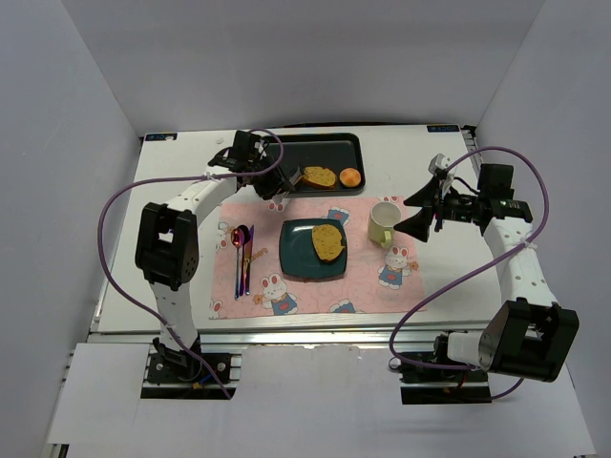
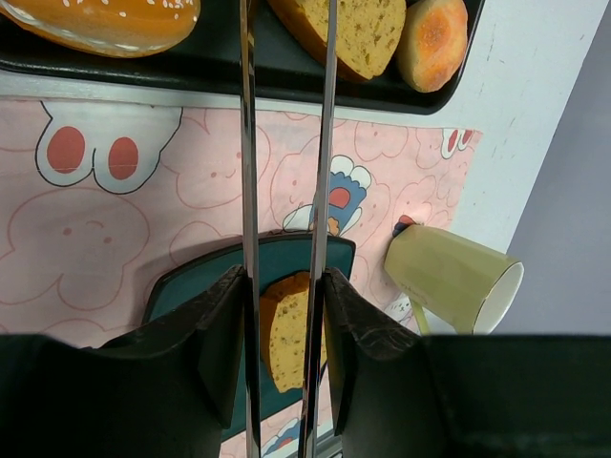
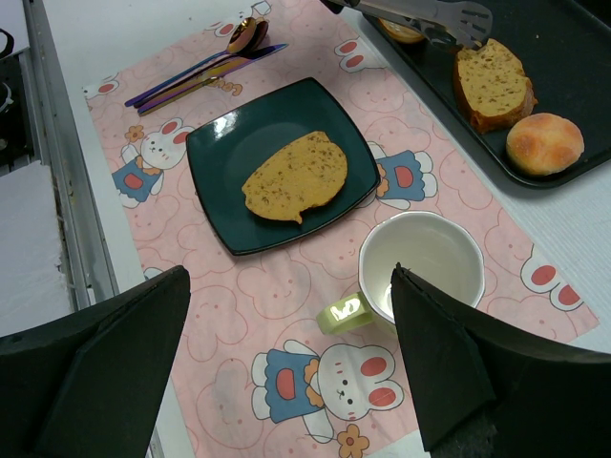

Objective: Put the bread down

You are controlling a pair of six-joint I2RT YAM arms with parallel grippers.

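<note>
Mug [image 1: 384, 224] beside plate [image 1: 296, 264] w/ bread slice [image 1: 328, 240]; L pincer [image 2: 284, 307] grips tongs [image 2: 247, 143], R pincer [image 3: 291, 286] open.

Golden-yellow bread [image 3: 296, 176], teal plate [image 3: 224, 153], pink bunny-print mat [image 3: 277, 296], pale green mug [image 2: 444, 277], black tray [image 3: 573, 57]

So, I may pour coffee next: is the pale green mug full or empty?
Empty: the pale green ceramic mug shows a bare white inside from above.

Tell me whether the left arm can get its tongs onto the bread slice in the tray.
Probably yes: the left gripper's tongs end right beside the bread slice, nothing between; the bun lies past it.
</note>
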